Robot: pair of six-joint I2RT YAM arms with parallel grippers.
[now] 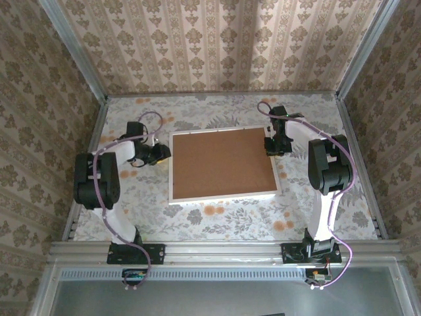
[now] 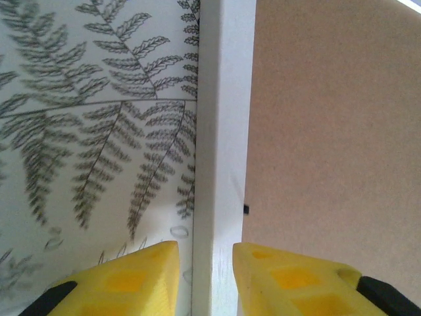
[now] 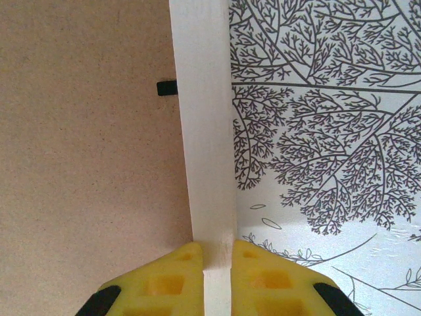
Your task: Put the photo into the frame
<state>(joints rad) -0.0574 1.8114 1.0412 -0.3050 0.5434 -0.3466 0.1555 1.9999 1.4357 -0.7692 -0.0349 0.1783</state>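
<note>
Two arms reach from the near rail (image 1: pixel 223 251) over a floral table (image 1: pixel 217 220).
The frame (image 3: pixel 204 131) lies mid-table, a brown backing board (image 1: pixel 222 163) filling it. The right end effector (image 3: pixel 217 250) is narrow and pinches the frame's right rim. The left end effector (image 2: pixel 205 249) sits part-open astride the left rim, its grip unclear.

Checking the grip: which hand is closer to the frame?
Right. The right hand pinches the frame on its right rail; the left hand straddles the left rail, a gap showing beside one finger.
</note>
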